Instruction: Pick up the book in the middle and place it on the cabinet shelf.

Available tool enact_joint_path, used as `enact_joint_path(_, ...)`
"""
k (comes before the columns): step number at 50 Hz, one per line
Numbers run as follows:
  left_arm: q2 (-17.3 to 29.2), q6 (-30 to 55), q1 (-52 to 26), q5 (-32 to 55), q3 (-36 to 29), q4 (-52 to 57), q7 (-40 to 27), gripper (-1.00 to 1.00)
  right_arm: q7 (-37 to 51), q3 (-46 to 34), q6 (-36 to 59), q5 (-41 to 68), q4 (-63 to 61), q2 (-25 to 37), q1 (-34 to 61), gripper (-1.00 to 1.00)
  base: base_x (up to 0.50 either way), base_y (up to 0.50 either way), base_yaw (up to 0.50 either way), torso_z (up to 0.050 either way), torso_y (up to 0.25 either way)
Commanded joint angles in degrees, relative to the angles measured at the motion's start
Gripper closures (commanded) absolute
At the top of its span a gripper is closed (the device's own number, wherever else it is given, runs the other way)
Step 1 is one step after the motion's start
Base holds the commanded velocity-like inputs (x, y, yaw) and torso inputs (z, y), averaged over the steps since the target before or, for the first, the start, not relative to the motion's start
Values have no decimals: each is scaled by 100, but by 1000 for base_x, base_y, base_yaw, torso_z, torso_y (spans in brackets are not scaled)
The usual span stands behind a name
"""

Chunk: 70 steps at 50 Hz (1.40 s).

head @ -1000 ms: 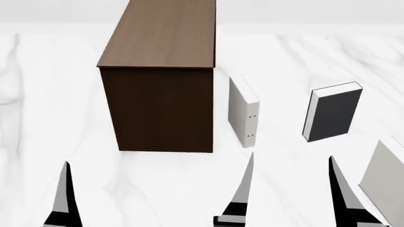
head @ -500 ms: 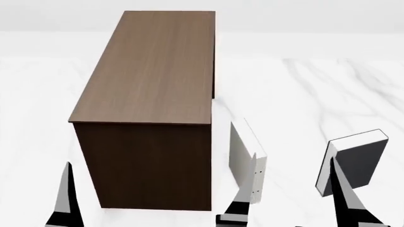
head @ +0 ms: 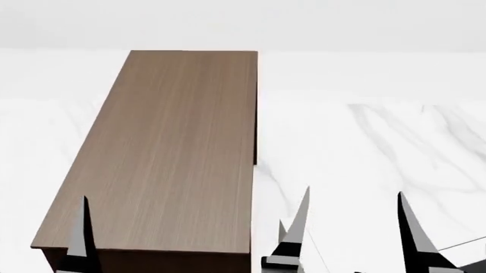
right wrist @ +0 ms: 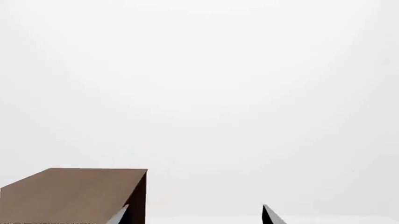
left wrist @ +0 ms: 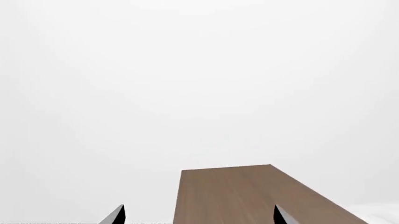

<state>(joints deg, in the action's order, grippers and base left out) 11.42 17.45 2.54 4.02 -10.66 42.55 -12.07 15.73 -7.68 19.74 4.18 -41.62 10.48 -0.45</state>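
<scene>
We are at the very start: nothing is picked up yet. The cabinet [head: 167, 153] fills the left and centre of the head view, its flat top bare. Our left gripper [head: 186, 230] and right gripper [head: 353, 230] both stand wide open and empty at the lower edge. The book [head: 477, 263] shows only as a dark sliver in the lower right corner, so grasping, lifting and placing all remain

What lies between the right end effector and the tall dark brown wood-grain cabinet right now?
In the head view, only a strip of white marbled surface separates the right end effector from the tall dark brown wood-grain cabinet.
</scene>
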Motion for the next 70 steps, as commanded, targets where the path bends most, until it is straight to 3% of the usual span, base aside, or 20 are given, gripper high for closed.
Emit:
enact_joint_path(1, 37, -7, 0, 21, -41, -28, -43, -100, 302, -100, 271, -375, 176, 33, 99, -100, 0, 0, 0, 0, 0)
enact_joint_path(22, 140, -8, -31, 83, -135, -97, -196, -100, 197, 88, -332, 219, 223, 41, -120, -100, 0, 0, -5, 0, 0)
enact_joint_path(58, 338, -112, -18, 336, -196, 31, -350, -100, 570, 63, 16, 154, 116, 127, -4, -100, -1, -4, -443, 0, 0)
enact_joint_path(70, 389, -257, -6, 440, -243, -43, -329, -100, 596, 47, 54, 233, 135, 155, 7, -100, 0, 0, 0, 50, 0)
